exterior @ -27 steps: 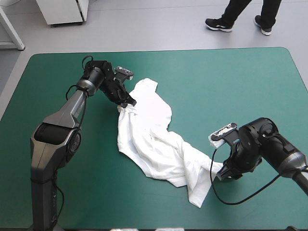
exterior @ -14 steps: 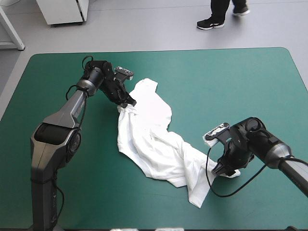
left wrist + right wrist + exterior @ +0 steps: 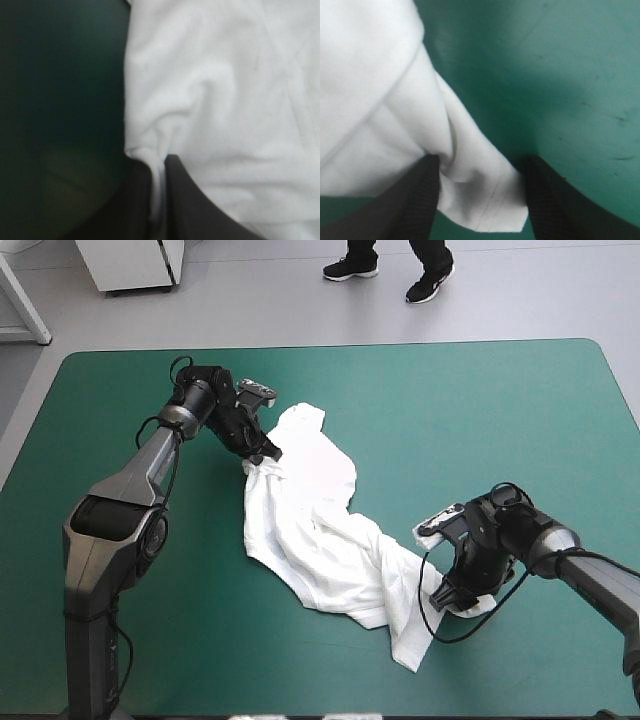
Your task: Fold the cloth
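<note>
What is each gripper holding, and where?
The left gripper pinches the T-shirt at an edge fold; the right gripper is open astride a corner, holding nothing.

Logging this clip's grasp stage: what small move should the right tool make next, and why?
Probably shut the right tool: its fingers stand apart around a corner of the T-shirt, while the left tool grips the other end.

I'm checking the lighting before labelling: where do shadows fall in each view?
Left wrist view: the teal-green cover beside the T-shirt lies in deep shadow. Right wrist view: a broad shadow darkens the cover ahead of the right gripper. High view: evenly lit, no glare on the cover.
</note>
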Tool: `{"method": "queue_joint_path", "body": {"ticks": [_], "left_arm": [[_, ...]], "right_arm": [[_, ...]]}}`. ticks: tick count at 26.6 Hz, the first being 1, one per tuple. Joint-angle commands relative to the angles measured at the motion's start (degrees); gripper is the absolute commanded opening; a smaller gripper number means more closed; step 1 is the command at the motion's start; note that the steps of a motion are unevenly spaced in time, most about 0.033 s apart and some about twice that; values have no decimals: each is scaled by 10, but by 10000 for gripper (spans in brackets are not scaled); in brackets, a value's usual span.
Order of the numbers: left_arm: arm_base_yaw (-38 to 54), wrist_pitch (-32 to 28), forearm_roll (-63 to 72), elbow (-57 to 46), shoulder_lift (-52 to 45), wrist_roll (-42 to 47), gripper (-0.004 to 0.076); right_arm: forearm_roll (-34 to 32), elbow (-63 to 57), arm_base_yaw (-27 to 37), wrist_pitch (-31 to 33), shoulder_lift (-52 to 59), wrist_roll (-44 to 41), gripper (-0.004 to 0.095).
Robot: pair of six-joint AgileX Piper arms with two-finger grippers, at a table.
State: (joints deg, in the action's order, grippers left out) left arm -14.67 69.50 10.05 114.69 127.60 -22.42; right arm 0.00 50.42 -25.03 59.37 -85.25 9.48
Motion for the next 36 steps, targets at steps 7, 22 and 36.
{"method": "queue_joint_path", "body": {"ticks": [7,22,36], "left_arm": [[1,43,-25,13,-89,7,-9],[1,21,-60,13,-377,43,-9],[1,-14,-75,152,-555,56,-9]], "right_arm": [[32,24,1,36,2,17,-17],[-109,483,3,122,98,-38,-17],[-129,737,1,114,162,-35,-17]]}}
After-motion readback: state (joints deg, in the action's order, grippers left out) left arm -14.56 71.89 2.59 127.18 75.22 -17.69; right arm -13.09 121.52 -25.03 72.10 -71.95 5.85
